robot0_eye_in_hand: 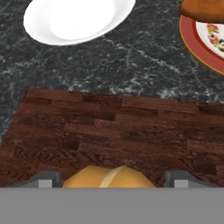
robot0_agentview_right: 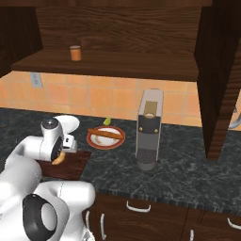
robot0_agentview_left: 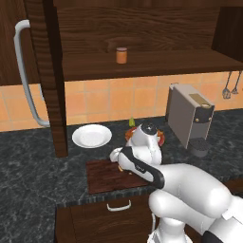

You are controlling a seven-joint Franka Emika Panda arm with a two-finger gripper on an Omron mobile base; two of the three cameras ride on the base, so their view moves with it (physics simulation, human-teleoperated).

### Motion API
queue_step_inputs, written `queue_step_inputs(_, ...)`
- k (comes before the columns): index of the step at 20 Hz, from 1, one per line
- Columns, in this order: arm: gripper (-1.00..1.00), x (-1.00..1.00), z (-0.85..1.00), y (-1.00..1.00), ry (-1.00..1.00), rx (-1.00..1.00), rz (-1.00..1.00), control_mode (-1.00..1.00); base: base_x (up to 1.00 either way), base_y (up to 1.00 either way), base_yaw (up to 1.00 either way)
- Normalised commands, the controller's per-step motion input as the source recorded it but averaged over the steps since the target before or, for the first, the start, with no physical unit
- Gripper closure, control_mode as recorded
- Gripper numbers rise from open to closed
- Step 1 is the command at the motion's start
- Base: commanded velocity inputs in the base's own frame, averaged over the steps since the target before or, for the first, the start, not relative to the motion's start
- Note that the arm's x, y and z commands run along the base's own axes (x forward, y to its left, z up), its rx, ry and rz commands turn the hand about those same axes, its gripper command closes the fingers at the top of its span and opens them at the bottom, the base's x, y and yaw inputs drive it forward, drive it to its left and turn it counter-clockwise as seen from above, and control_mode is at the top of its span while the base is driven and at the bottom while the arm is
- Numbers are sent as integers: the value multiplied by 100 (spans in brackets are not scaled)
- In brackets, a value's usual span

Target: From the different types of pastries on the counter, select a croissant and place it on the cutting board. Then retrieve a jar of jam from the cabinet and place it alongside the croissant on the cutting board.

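Counter [robot0_agentview_left: 28, 161]: dark grey-black stone with white veining, running left to right beneath an orange tiled wall [robot0_agentview_left: 118, 99]. Dark wooden drawer fronts with small pale handles below its near edge.

Cabinet [robot0_agentview_left: 142, 28]: dark brown wood, open, mounted above the counter; its door [robot0_agentview_left: 47, 71] stands ajar at the left with a long curved grey handle [robot0_agentview_left: 23, 71].

Jar of jam [robot0_agentview_left: 121, 55]: upright on the cabinet shelf, orange contents, brownish lid, alone, well above the counter.

Cutting board [robot0_eye_in_hand: 109, 131]: reddish-brown grained wood, lying flat at the near edge of the counter, its long side running left to right.

White plate [robot0_agentview_left: 91, 135]: round, on the counter just beyond the board's far left corner, apart from it.

Red-rimmed plate [robot0_agentview_right: 106, 138]: beyond the board to the right, carrying the long brown pastry stick [robot0_agentview_right: 106, 133], whose long axis lies roughly left to right across the plate.

Coffee machine [robot0_agentview_right: 148, 134]: grey, upright, at the right of the red-rimmed plate.

My gripper [robot0_eye_in_hand: 113, 178]: low over the near part of the board, jaws spread wide, one fingertip [robot0_eye_in_hand: 45, 179] on each side of the croissant.

Croissant [robot0_eye_in_hand: 109, 177]: golden-brown, between my fingers over the near part of the board. Whether my pads touch it, and which way its long axis runs, I cannot tell.
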Motion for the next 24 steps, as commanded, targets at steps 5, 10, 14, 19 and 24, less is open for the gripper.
queue_step_inputs(5,-100,-7,42,0,-4,0,0,-100,0,0,0)
queue_step_inputs(10,-100,-18,54,0,-4,-2,0,-100,0,0,0)
queue_step_inputs(14,-100,-40,70,0,-7,-1,0,-100,0,0,0)
queue_step_inputs(19,-100,-53,73,0,-11,-1,0,-100,0,0,0)
queue_step_inputs(24,-100,-44,82,-20,-14,0,-1,-100,0,0,0)
